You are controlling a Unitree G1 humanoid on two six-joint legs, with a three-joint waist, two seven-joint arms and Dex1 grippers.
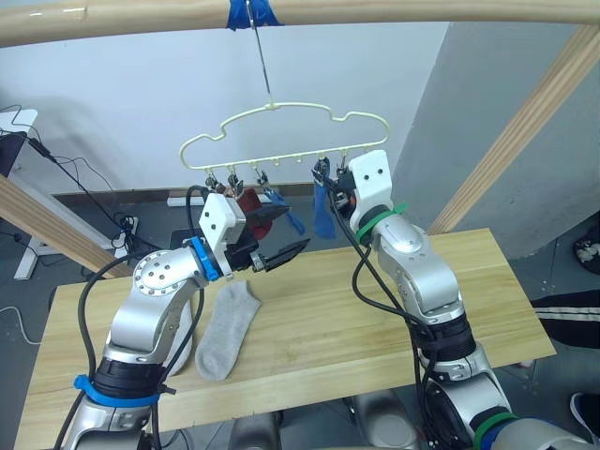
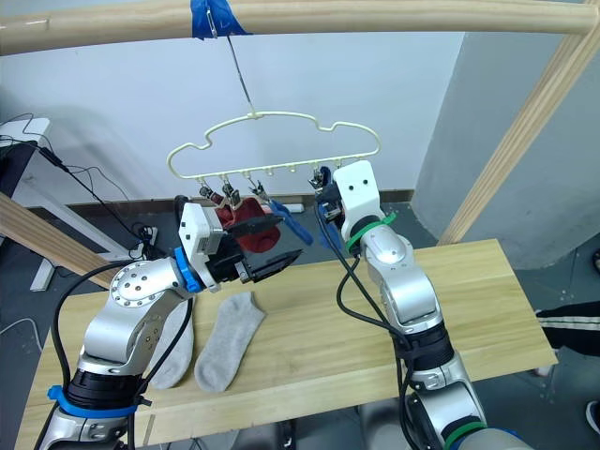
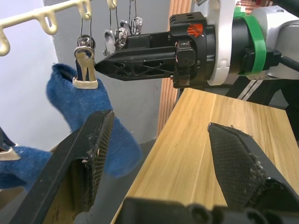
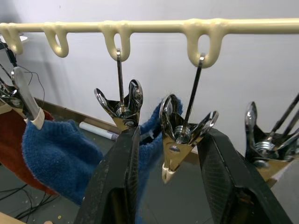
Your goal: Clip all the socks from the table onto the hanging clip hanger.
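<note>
Left arm: the left gripper [image 1: 281,251] sits just left of centre in the left eye view, raised over the bench, its two black fingers spread wide and holding nothing; the left wrist view shows bare space between the fingers [image 3: 93,154].
Grey socks: two light grey ankle socks lie flat on the pale wooden plank bench [image 1: 319,328] at lower left; one light grey sock [image 1: 228,330] is in plain sight, the second light grey sock [image 2: 173,354] lies touching its left edge, partly behind the left arm.
Hanger: the pale yellow wire clip hanger with a wavy outline [image 1: 281,127] hangs at upper centre from a round wooden pole [image 1: 375,11], its hook under a strip of blue tape [image 1: 251,13].
Red sock: a red ankle sock [image 2: 251,230] hangs from the clips on the left part of the hanger, just behind the left gripper.
Blue socks: a blue ankle sock [image 1: 324,211] hangs clipped near centre frame; another blue sock [image 2: 292,226] hangs just to its left, beside the red one.
Right arm: the right gripper [image 4: 168,186] is raised at centre frame to the row of small metal clips [image 4: 180,135], fingers part open either side of one empty clip, not squeezing it.
Background: a white wall [image 1: 141,84] with black cables [image 1: 75,178] fills the upper left.
</note>
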